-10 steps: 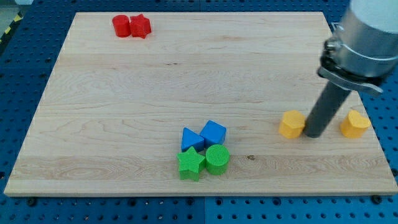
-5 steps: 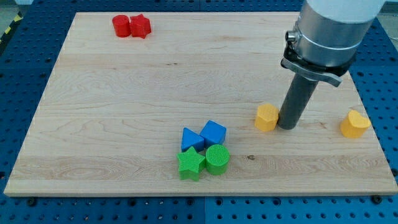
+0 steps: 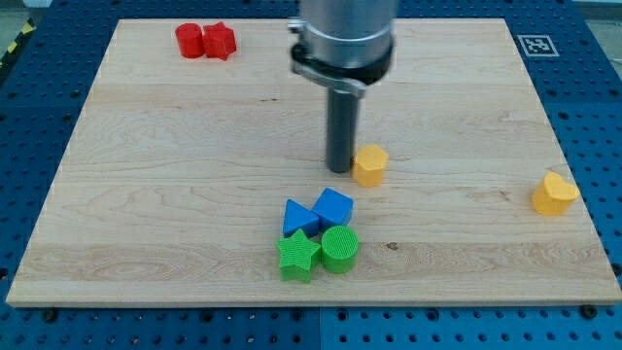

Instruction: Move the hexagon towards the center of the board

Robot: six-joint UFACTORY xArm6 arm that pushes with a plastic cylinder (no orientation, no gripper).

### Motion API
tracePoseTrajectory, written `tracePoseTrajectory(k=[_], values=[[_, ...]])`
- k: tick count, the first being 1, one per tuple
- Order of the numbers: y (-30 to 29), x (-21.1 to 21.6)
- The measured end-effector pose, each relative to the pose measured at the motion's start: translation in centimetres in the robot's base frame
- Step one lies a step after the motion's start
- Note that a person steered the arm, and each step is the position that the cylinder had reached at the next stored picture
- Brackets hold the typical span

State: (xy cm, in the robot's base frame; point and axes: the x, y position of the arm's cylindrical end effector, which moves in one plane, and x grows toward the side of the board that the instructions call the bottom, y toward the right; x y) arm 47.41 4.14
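Observation:
The yellow hexagon block point(image 3: 369, 164) lies near the middle of the wooden board point(image 3: 175, 146), a little to the view's right of centre. My tip point(image 3: 338, 169) rests on the board just left of the hexagon, close to or touching its left side. The dark rod rises from it to the grey arm at the view's top.
A yellow heart-like block point(image 3: 554, 192) sits near the right edge. A blue triangle point(image 3: 299, 218), blue cube point(image 3: 333, 207), green star point(image 3: 299, 255) and green cylinder point(image 3: 340, 249) cluster below my tip. A red cylinder point(image 3: 189, 41) and red star point(image 3: 220, 40) sit at top left.
The hexagon slid left and up from the right side to near centre. My tip moved left, passing from its right side to its left side.

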Motion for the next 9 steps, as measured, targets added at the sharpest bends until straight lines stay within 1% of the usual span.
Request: tracePoseTrajectory(k=[1,2,3,4,5,6,7,8,9], values=[[-0.2,1.8],[1.0,3.5],[5.0,3.7],[7.2,2.8],[4.6,0.9],[-0.5,0.3],[-2.1,-3.4],[-1.2,-4.3],[0.3,-4.3]])
